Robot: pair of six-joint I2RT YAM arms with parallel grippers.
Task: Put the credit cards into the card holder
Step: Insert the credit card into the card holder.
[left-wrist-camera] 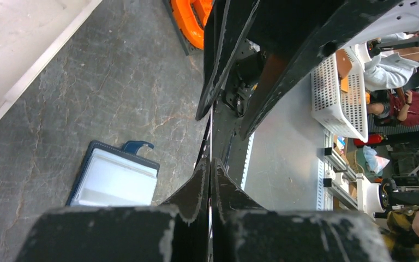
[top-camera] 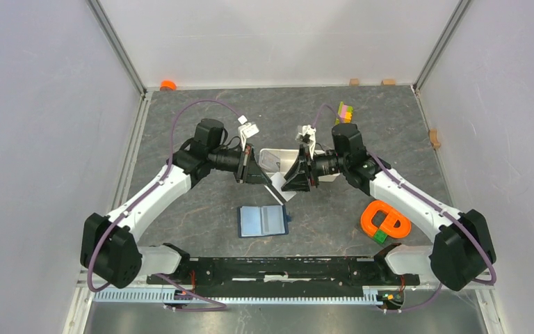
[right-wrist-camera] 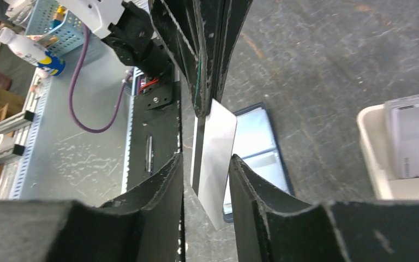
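Observation:
My left gripper [top-camera: 264,178] [left-wrist-camera: 211,162] is shut on a silvery credit card [top-camera: 279,190], which shows edge-on in the left wrist view. In the right wrist view the card [right-wrist-camera: 218,136] hangs from the left gripper's tips and reaches down between my right gripper's [right-wrist-camera: 206,161] open jaws. I cannot tell whether it touches them. The right gripper [top-camera: 288,185] faces the left one above the table. The card holder [top-camera: 263,220] lies open and flat in front of both, also seen in the wrist views [left-wrist-camera: 114,180] [right-wrist-camera: 256,136]. More cards [right-wrist-camera: 414,136] lie in the white tray.
The white tray [top-camera: 278,150] [right-wrist-camera: 371,153] stands behind the grippers. An orange object [top-camera: 384,220] [left-wrist-camera: 193,19] lies at the right front. A yellow-pink-green block stack [top-camera: 345,111] is at the back. A small orange item [top-camera: 168,85] sits in the far left corner.

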